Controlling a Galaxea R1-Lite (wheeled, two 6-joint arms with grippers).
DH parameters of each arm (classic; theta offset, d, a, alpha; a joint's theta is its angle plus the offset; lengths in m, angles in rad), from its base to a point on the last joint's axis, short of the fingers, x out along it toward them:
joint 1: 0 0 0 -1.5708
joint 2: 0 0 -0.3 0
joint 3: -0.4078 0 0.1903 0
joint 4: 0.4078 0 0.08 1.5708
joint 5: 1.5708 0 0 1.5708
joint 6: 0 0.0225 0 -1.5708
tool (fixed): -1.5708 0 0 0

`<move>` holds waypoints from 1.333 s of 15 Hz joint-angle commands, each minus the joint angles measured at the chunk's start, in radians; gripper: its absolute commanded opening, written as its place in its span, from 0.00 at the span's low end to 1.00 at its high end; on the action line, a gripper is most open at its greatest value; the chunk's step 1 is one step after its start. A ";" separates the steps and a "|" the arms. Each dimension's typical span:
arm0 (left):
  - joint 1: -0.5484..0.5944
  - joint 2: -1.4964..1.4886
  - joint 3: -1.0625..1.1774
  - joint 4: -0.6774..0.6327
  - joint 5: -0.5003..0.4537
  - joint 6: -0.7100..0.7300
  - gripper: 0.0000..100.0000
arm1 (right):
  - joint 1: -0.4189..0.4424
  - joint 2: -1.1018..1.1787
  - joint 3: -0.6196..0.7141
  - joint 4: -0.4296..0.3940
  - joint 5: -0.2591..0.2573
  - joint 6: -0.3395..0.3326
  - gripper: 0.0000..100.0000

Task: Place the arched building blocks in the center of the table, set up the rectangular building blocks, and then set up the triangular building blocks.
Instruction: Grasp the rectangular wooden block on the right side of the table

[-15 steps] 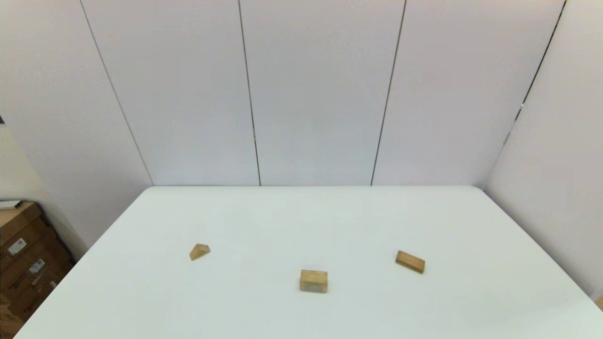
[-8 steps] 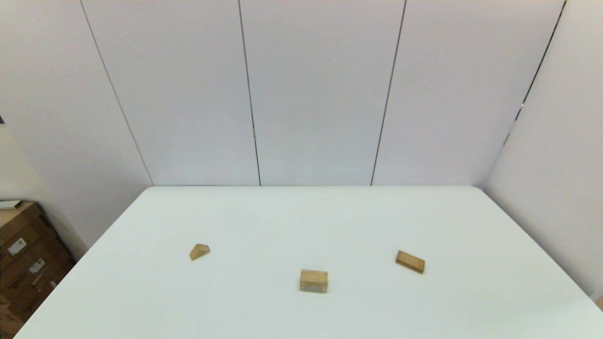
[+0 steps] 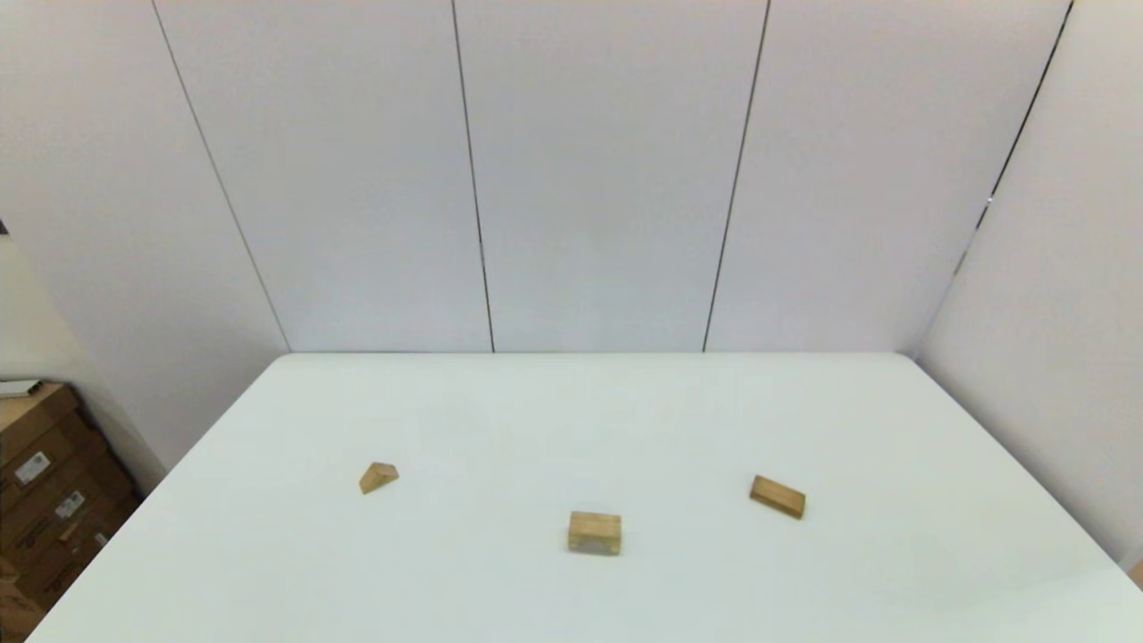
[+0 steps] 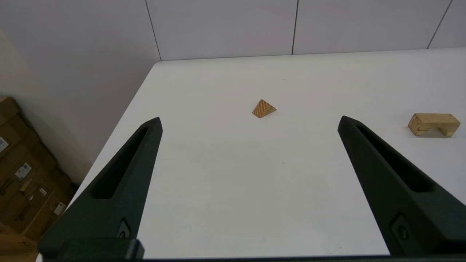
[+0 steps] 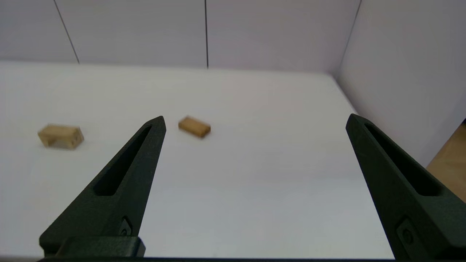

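The left gripper (image 4: pixel 248 123) and the right gripper (image 5: pixel 255 122) hover above the near edge of the white table (image 3: pixel 625 411), both with fingers spread wide and holding nothing. Farther on, the light-wood arched block (image 3: pixel 595 532) lies nearest, in the middle. The flat tan rectangular block (image 3: pixel 778 496) lies to its right and the small tan triangular wedge (image 3: pixel 379 477) to its left, all well apart.

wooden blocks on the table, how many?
3: triangular block on the left, arched block near the middle front, flat rectangular block on the right. All apart; none seems hidden.

Head camera looks down from above; wrist cameras sit low — all share the arched block (image 3: pixel 595 532).
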 commanded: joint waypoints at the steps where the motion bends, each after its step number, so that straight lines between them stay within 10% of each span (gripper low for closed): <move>1: 0.000 0.001 0.000 0.000 0.000 0.000 1.00 | 0.000 0.000 0.006 -0.010 0.004 -0.017 1.00; 8: 0.000 0.001 0.000 0.000 0.000 0.000 1.00 | 0.000 0.009 -0.199 0.240 0.202 -0.009 1.00; 20: 0.000 0.001 0.000 0.000 0.000 0.000 1.00 | -0.003 0.725 -0.502 0.260 0.217 0.023 1.00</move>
